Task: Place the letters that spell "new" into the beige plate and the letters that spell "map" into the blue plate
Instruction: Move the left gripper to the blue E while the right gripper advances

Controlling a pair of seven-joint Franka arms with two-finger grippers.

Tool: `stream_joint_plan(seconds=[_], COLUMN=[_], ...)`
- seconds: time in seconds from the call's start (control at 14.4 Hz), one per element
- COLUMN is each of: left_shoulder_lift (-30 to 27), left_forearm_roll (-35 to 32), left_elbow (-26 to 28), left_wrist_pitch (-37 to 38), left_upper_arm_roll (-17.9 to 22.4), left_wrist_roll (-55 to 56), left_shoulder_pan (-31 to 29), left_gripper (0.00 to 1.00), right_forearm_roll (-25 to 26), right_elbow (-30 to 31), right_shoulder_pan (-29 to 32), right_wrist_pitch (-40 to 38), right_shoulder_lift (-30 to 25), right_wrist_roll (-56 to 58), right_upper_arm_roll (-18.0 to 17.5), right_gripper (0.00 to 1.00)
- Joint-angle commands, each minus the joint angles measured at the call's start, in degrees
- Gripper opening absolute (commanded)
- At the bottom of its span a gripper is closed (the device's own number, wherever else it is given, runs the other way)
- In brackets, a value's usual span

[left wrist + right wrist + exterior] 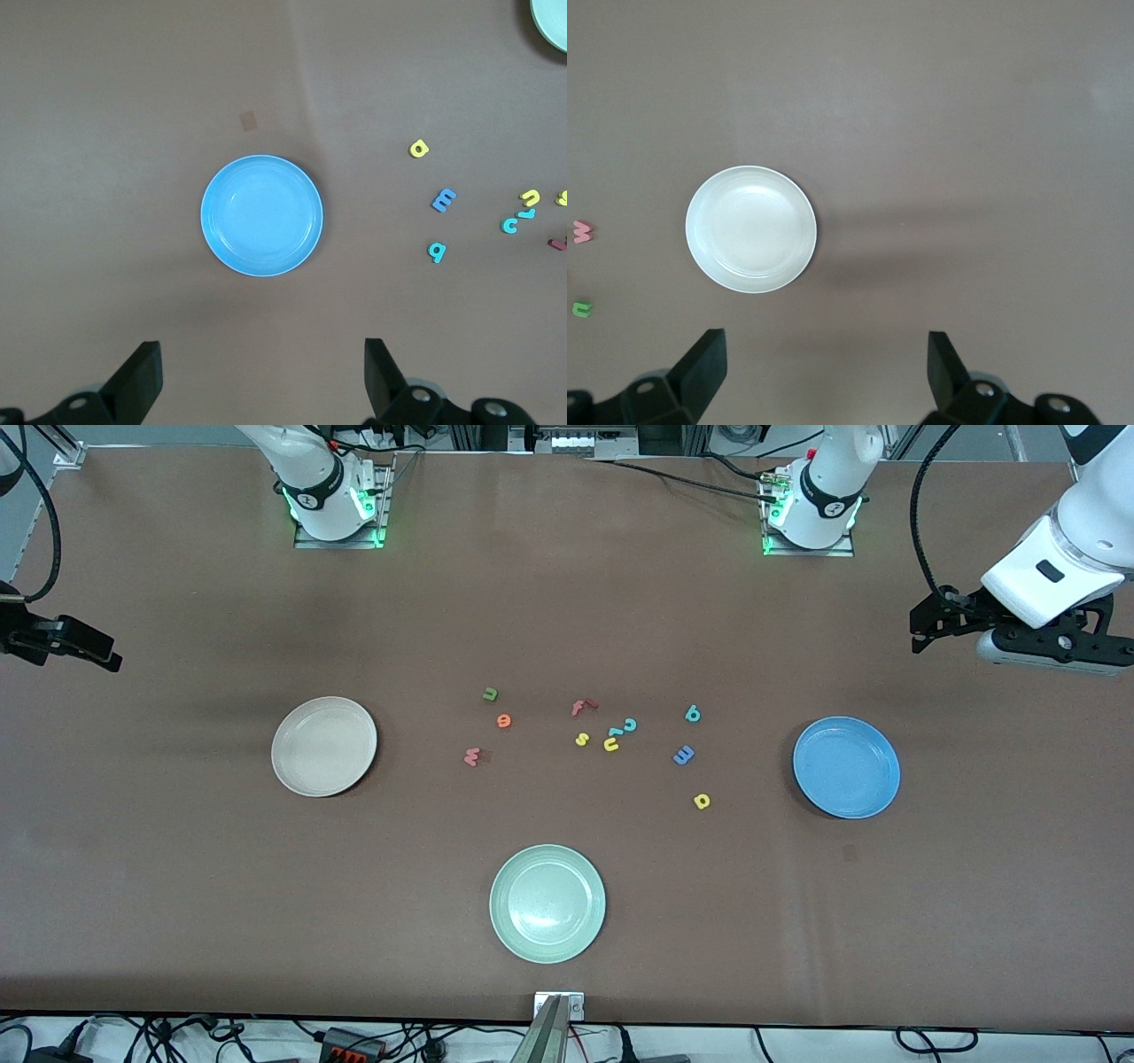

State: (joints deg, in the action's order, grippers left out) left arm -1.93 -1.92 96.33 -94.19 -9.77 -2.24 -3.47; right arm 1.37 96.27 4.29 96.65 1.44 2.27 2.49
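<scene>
- Spread wide and holding nothing, the jaws of both grippers show in their own wrist views; each arm waits, raised at its own end of the table.
- The left gripper [261, 376] hangs over bare table near the blue plate [846, 767], at the left arm's end.
- The right gripper [826, 372] hangs over bare table near the beige plate [324, 746], at the right arm's end; only its dark tip shows at the front view's edge.
- Both plates hold nothing.
- A dark green n [490, 693], an orange e [504, 721] and a pinkish-red w [472, 756] lie loose on the table between the plates, toward the beige one.
- A teal p [693, 713], a blue m [683, 755] and a yellow a [702, 801] lie toward the blue plate, well apart from each other.
- Between those groups sit a red f [582, 707], a yellow s [581, 739], a teal c [630, 724] and a yellow u [611, 744]; a small teal piece lies against the u.
- A pale green plate [547, 903] rests nearer the front camera than all the letters.
</scene>
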Motion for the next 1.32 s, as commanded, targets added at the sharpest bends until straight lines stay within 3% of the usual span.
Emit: stream_joint_plan(seconds=[0.0, 0.42, 0.76, 0.9, 1.25], left_shoulder_lift=[0.4, 0.5, 7.1, 12.6, 24.0], left_forearm_roll=[1.0, 1.0, 1.0, 1.0, 0.7], left_elbow=[-1.3, -1.3, -1.4, -1.6, -0.8], left_wrist_pitch=[1.1, 1.2, 3.2, 2.3, -13.8], left_upper_arm_roll=[-0.3, -0.3, -1.6, -1.7, -1.7], left_wrist_roll=[-0.8, -0.1, 0.0, 0.1, 8.6], left_shoulder_pan=[-0.3, -0.3, 1.9, 4.5, 10.1], left_gripper=[1.00, 1.00, 1.00, 1.00, 1.00], right_forearm_roll=[-0.2, -0.2, -0.3, -0.3, -0.4], right_elbow=[-0.5, -0.6, -0.5, -0.5, -0.4], right_shoulder_pan=[0.4, 0.4, 0.3, 0.1, -2.2], right_wrist_pitch=[-0.5, -0.7, -0.7, -0.6, -0.7], right_shoulder_lift=[0.1, 0.3, 0.6, 1.1, 3.7], right_wrist_roll=[-0.2, 0.3, 0.3, 0.3, 0.4], right_upper_arm_roll=[-0.4, -0.4, -0.5, -0.5, -0.9], right_gripper=[1.00, 1.00, 1.00, 1.00, 1.00])
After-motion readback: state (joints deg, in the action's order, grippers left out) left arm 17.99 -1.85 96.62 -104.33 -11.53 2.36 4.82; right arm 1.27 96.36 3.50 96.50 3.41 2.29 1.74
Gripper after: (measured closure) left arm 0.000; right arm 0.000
